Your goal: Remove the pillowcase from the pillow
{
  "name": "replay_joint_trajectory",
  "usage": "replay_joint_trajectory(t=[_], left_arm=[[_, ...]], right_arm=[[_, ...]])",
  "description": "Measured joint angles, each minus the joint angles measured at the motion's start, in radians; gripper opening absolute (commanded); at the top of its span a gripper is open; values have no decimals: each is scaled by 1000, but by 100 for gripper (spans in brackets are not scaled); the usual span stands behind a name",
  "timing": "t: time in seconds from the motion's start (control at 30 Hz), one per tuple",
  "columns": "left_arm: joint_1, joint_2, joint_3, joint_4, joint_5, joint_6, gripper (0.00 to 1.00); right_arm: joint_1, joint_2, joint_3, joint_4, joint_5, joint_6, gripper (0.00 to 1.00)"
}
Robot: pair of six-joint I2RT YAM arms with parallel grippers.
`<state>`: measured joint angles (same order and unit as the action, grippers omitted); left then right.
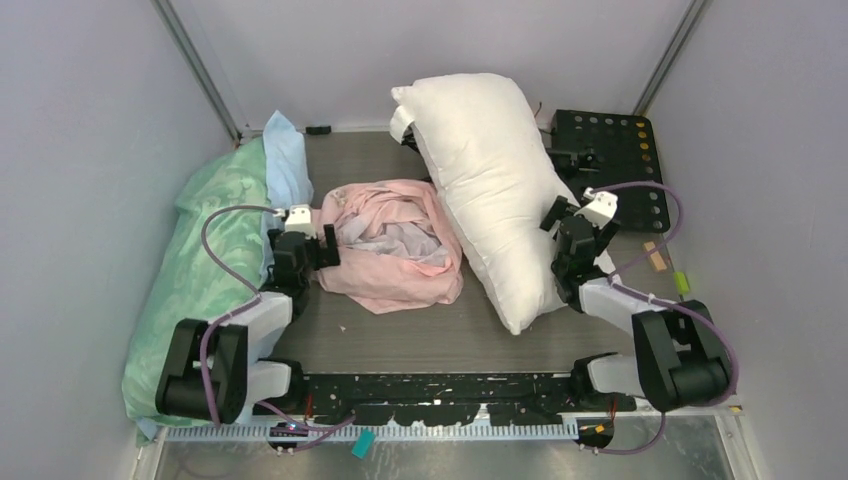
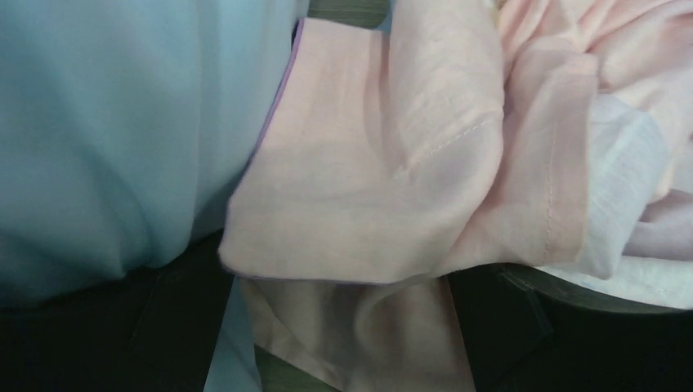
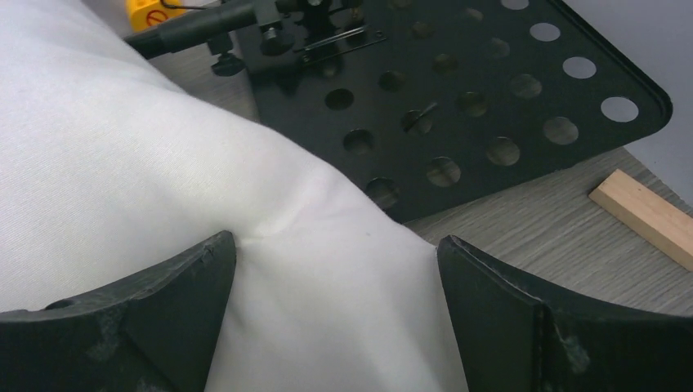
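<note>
The pale pink pillowcase (image 1: 390, 245) lies crumpled on the table's middle, apart from the pillow and inside out in places. The plump white pillow (image 1: 490, 190) lies diagonally to its right, off the case. My left gripper (image 1: 318, 247) sits at the case's left edge. In the left wrist view it (image 2: 343, 327) stands open, with folded pink fabric (image 2: 384, 188) draped loosely between the dark fingers (image 2: 502, 327). My right gripper (image 1: 565, 225) is at the pillow's right edge. Its jaws (image 3: 335, 269) stand wide apart, and the pillow's white edge (image 3: 122, 163) bulges between the fingertips (image 3: 188, 278).
A mint green patterned pillow (image 1: 200, 260) and light blue bedding (image 1: 285, 155) fill the left side, and the blue cloth (image 2: 106, 131) is right beside my left gripper. A black perforated plate (image 1: 610, 160) lies at the back right, with a wooden block (image 3: 646, 216) near it.
</note>
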<state>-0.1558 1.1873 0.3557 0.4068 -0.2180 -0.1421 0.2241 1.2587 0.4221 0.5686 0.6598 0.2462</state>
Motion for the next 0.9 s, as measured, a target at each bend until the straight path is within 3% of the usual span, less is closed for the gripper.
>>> replay_joint_trajectory(t=[0.23, 0.4, 0.5, 0.9], left_arm=[[72, 166, 5, 168, 63, 23, 100], [90, 319, 14, 347, 89, 52, 100], [93, 351, 5, 403, 105, 67, 100], [97, 351, 0, 435, 118, 72, 100]], right_arm=[[-48, 185, -84, 436, -9, -92, 93], [-106, 250, -105, 583, -77, -91, 85], [-129, 274, -100, 587, -111, -87, 93], [-137, 274, -98, 586, -136, -86, 94]])
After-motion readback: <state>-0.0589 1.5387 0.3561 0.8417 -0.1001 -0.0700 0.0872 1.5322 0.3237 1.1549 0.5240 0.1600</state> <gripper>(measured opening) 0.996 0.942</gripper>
